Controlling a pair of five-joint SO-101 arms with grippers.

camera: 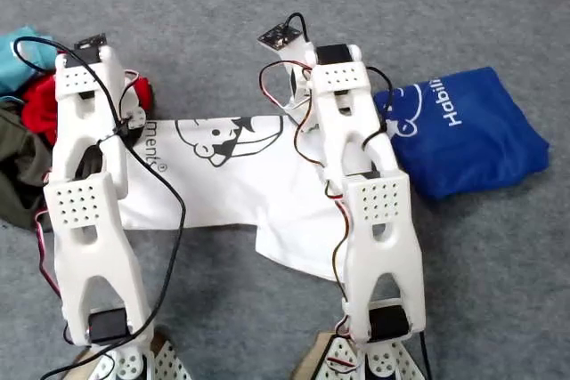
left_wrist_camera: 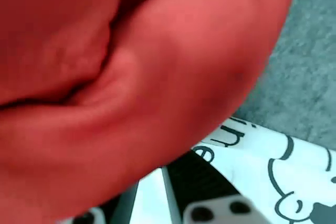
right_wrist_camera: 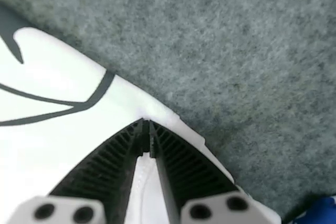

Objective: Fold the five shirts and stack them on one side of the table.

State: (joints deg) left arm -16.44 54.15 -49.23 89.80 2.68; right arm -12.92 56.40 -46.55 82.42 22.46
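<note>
White shirt point(camera: 232, 189) is spread flat on the grey felt table point(camera: 267, 33) under both arms. Its far edge is pinched by the clenched right gripper point(right_wrist_camera: 146, 129). The left gripper point(left_wrist_camera: 163, 182) is crowded by a crumpled red shirt point(left_wrist_camera: 131, 77); it is shut. A folded blue shirt point(camera: 463, 131) is seen at the right. Teal cloth point(camera: 20, 55), possibly a shirt, is heaped far left.

Both arms stretched out from the table's near edge.
Left arm point(camera: 85, 193) along the left side, left gripper point(camera: 132, 115) low. Right gripper point(right_wrist_camera: 145, 125) mid-table, fingertips pinched together on the white shirt point(right_wrist_camera: 47, 108) hem.
</note>
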